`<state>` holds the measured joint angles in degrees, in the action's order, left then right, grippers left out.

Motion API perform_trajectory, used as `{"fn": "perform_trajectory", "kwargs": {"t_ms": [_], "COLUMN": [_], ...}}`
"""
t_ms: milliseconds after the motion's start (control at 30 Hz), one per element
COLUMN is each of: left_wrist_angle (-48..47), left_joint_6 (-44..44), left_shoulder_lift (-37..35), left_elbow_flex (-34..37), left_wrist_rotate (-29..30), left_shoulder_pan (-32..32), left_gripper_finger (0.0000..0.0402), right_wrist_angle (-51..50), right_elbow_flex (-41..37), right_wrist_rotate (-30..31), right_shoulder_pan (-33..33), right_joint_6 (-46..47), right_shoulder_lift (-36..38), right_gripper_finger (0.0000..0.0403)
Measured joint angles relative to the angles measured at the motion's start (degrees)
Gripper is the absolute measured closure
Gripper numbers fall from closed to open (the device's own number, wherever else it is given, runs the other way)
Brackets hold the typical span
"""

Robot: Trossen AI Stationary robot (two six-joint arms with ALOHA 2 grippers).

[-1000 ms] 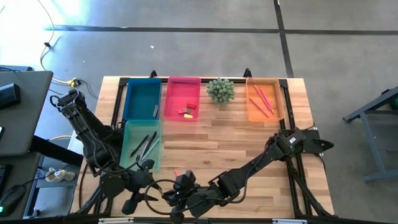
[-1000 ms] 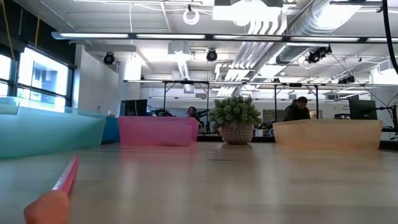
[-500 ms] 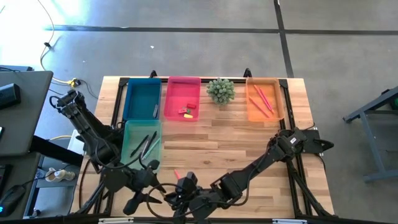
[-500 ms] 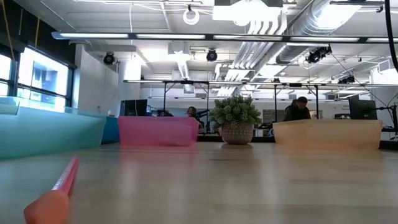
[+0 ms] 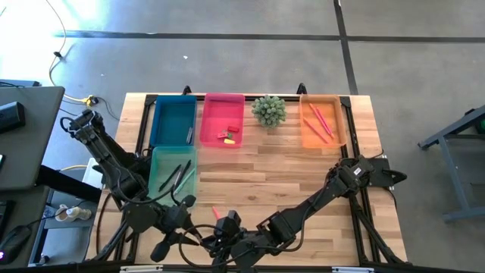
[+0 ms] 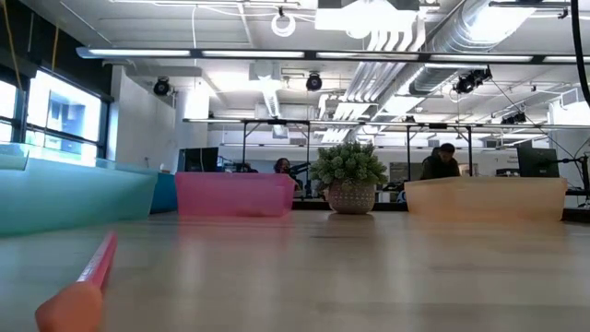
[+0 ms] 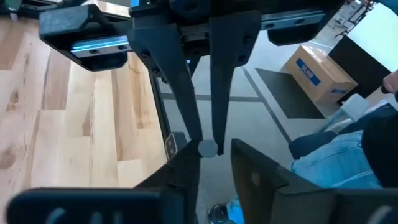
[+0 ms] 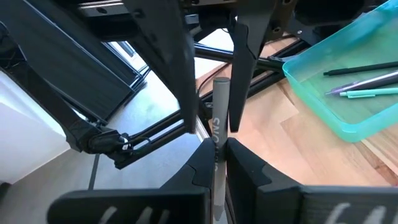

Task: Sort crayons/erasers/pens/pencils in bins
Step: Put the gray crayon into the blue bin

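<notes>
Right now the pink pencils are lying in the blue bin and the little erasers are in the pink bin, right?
Not quite. The high view shows the pink pencils lying in the orange bin, not the blue bin. The erasers are indeed in the pink bin.

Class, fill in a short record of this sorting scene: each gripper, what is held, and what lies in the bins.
right gripper: shut on grey pen, at near edge of table
left gripper: facing it, at the same pen
pink bin: erasers
orange bin: pencils
teal bin: dark pens
loose: one pink stick
</notes>
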<state>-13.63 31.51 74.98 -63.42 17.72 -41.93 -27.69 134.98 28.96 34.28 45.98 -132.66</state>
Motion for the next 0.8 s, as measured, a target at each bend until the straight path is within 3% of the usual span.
{"fn": "perform_trajectory", "kwargs": {"t_ms": [300,633,800], "left_wrist_angle": [-0.1,-0.4,-2.7], "left_joint_6": [-0.2,-0.2,-0.2], "left_shoulder_lift": [0.0,0.0,-0.1], "left_elbow_flex": [0.0,0.0,0.0], "left_wrist_rotate": [0.3,-1.3,-0.3], "left_shoulder_pan": [1.2,1.8,2.0], "left_gripper_finger": [0.0387,0.0386,0.0387], "right_wrist_angle": [-0.2,-0.5,-1.2], "right_elbow_flex": [0.0,0.0,0.0], "right_wrist_rotate": [-0.4,-0.4,-0.4], "right_shoulder_pan": [0.0,-0.2,-0.5], "right_joint_6": [-0.4,-1.3,-1.3], "right_shoulder_lift": [0.0,0.0,0.0], "right_gripper_finger": [0.0391,0.0386,0.0339]}}
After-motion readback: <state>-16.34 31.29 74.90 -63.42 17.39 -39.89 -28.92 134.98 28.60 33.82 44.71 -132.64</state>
